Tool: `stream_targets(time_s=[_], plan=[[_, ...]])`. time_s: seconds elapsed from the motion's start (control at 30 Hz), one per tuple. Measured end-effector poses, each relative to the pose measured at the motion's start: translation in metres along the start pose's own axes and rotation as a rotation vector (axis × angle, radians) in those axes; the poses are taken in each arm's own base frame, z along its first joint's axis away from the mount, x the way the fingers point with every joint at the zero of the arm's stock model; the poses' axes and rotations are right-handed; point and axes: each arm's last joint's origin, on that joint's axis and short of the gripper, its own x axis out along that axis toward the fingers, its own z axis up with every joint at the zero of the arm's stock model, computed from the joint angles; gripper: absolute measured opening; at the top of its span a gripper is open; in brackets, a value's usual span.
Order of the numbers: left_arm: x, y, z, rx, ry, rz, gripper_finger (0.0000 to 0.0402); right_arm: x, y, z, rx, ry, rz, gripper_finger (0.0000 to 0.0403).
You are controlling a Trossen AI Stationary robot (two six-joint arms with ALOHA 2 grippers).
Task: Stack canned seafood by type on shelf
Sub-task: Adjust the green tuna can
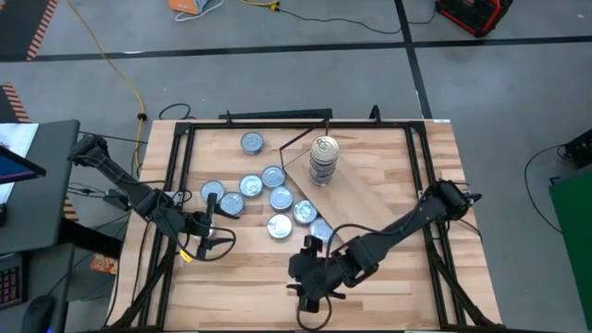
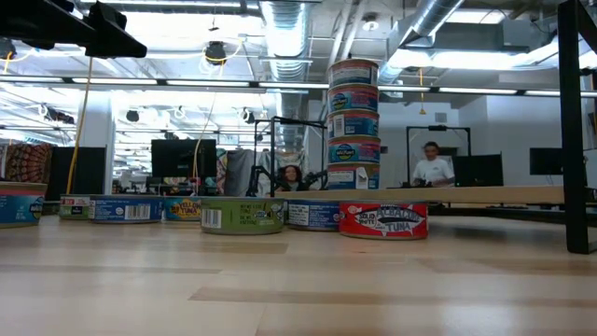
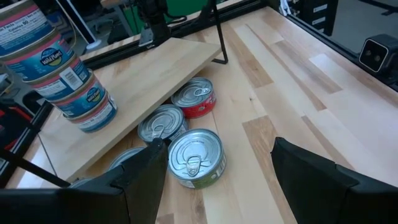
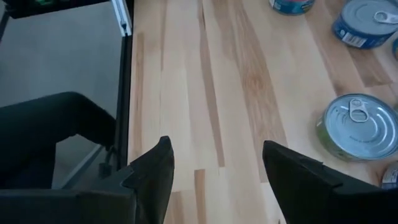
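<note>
The left arm reaches in from the counter's left edge, its left gripper (image 1: pixel 215 242) raised well above the table with fingers (image 3: pixel 143 180) spread apart and empty. The right arm bends across from the right; its right gripper (image 1: pixel 310 291) likewise gapes, holding nothing.

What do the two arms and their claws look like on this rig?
Both arms are dark, slim and jointed, with black cables running along them. The left claw shows a yellow-orange spot near its fingers in the high view. The right claw is all black. In the wrist views each claw has two broad, matte black fingers tapering to blunt tips.
</note>
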Motion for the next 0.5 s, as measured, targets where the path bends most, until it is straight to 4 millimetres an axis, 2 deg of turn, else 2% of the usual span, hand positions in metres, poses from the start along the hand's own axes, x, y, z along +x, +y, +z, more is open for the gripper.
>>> stream_targets(time_s=[0.3, 0.5], plan=[[0.000, 0.000, 0.000, 0.000, 0.000, 0.000, 0.0277, 0.024, 0.003, -0.018, -0.012, 0.016, -0.026, 0.0271], [0.000, 0.000, 0.000, 0.000, 0.000, 0.000, 0.0277, 0.027, 0.005, -0.016, -0.019, -0.013, -0.011, 0.0271]])
